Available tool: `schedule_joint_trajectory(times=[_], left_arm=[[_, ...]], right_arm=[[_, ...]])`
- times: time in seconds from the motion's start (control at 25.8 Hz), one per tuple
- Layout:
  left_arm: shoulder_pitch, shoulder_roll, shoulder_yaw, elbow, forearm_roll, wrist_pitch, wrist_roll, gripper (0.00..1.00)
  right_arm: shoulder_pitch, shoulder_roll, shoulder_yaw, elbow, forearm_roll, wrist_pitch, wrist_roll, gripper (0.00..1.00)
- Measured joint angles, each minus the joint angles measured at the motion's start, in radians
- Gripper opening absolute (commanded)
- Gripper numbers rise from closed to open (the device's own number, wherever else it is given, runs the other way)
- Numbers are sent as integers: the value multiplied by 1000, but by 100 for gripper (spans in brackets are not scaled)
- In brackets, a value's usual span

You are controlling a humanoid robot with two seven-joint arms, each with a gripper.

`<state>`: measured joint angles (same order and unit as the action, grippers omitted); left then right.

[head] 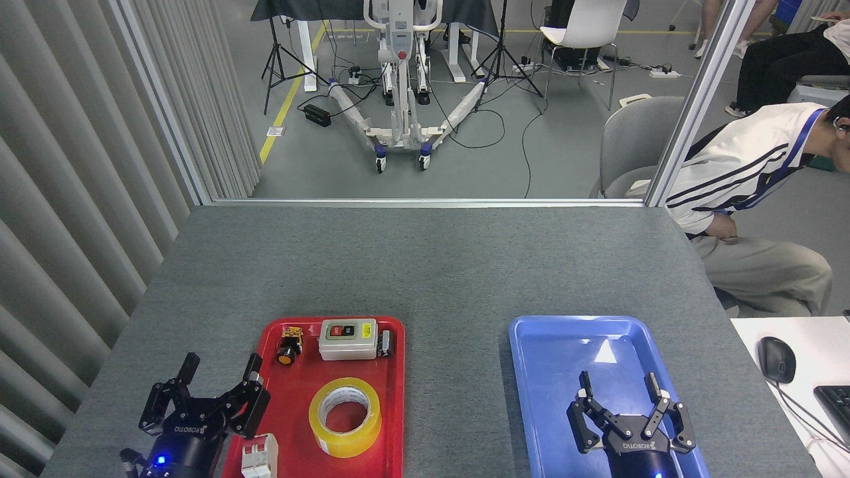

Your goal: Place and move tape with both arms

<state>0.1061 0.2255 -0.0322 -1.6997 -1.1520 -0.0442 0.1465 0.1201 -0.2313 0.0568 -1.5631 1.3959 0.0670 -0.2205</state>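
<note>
- Head view: the tape [345,417] lies flat in the red tray [292,411], in the tray's near right part, with its round hole facing straight up, so its axis stands upright and no side is longer than another.
- The roll is glossy, translucent yellow film wound on a white core with small print; the red of the tray shows through the hole.
- The red tray is smooth plastic with rounded corners and a raised rim, and it sits on a grey, felt-like table [431,265].
- At the far end of the red tray stand a small yellow-and-black push button [289,345], a pale grey switch box [348,338] with a red and a green key on top, and a small dark part [384,343] just right of the box.
- A white breaker-like block [259,457] sits at the red tray's near left corner.
- The left gripper [216,392], matt black with jointed fingers, hangs over the red tray's left rim, spread wide and empty, just left of the tape and not touching it.
- Well to the right of the red tray lies a glossy blue tray [551,345] of the same shape.
- The right gripper [619,393] hovers over the blue tray, fingers also spread wide, holding nothing.
</note>
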Motion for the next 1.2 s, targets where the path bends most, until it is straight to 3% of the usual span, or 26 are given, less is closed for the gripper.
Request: schedule_joint_trajectory(times=[0.97,1.09,1.2], left_arm=[[0,-7,3,-8,5,9,-15,100],[-17,-2,3,-15,26,13,-112,100],[-55,1,2,-22,41,7,-360,100]], right_arm=[[1,1,0,-1,0,-1,6,100],[1,1,0,-1,0,-2,6,100],[1,0,0,-1,0,-2,6,100]])
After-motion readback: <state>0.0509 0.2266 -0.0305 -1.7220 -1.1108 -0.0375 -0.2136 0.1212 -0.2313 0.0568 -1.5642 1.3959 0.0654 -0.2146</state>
